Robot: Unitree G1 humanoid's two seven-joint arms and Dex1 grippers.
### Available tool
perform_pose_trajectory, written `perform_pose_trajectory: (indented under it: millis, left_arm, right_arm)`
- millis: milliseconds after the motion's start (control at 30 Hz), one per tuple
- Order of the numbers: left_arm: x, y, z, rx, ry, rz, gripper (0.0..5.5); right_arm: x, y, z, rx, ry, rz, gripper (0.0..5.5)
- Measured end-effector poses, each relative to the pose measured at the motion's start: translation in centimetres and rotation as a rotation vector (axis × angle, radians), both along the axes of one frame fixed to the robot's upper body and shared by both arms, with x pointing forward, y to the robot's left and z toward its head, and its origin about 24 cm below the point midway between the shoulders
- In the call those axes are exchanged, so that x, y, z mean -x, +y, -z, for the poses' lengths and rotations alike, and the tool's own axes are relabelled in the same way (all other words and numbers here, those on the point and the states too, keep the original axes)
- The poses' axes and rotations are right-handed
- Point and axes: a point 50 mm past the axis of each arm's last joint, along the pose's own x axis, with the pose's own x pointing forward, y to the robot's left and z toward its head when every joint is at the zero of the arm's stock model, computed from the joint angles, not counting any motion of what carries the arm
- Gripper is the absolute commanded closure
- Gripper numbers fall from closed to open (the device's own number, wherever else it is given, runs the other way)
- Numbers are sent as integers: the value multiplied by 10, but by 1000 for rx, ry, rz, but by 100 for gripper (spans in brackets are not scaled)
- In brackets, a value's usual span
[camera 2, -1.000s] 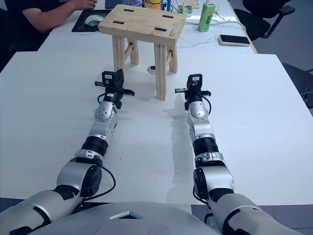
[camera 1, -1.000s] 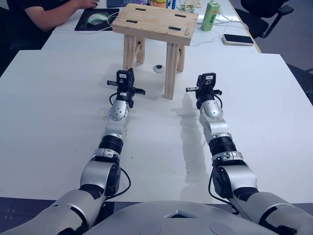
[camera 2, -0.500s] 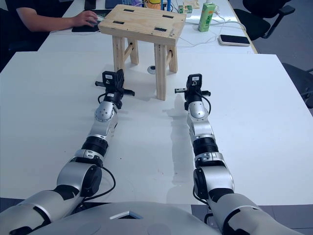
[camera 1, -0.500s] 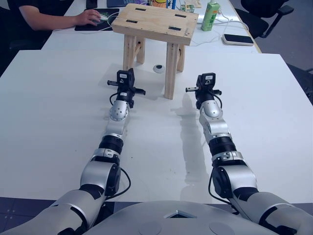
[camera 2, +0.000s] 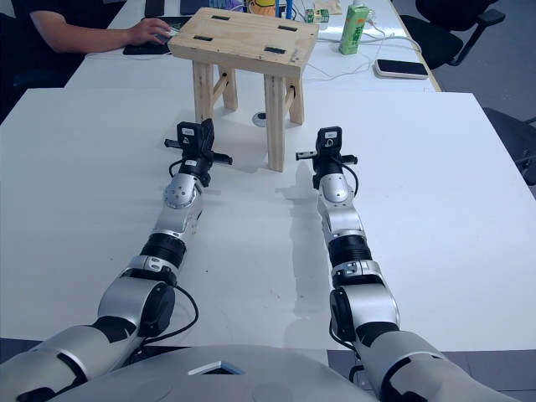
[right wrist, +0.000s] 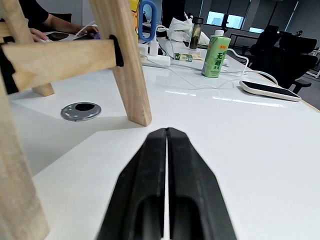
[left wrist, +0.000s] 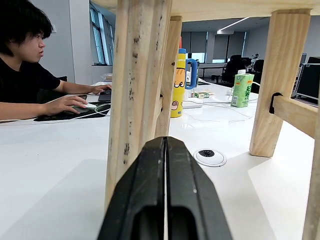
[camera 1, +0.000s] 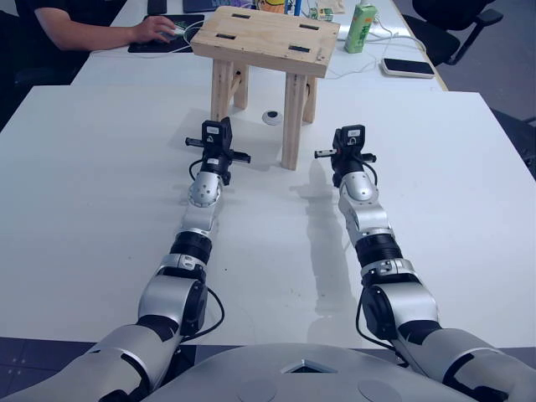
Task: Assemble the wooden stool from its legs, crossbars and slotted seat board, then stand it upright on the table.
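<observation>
Right gripper [right wrist: 166, 132] has edged slightly nearer the upright, assembled wooden stool [camera 1: 266, 38] on the table [camera 1: 100, 167]; both grippers sit just short of the stool's vertical legs [camera 1: 291, 126], clenched shut and empty, left gripper [left wrist: 164, 142] squarely facing one leg.

stool [camera 2: 244, 38] stands upright on the table [camera 2: 435, 184]. left gripper [camera 2: 198, 130] sits just before its near-left leg, right gripper [camera 2: 327, 136] just right of its near-right leg. carton [camera 2: 353, 29] and phone [camera 2: 404, 69] lie behind-right of the stool.
</observation>
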Motion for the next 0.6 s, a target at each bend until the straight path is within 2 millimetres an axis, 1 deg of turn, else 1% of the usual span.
perform_pose_trajectory:
  millis: [600]
  left_arm:
    - [0,1,1,-3,8,4,549]
  right_arm:
    - [-2,5,-4,-7,-10,-11,550]
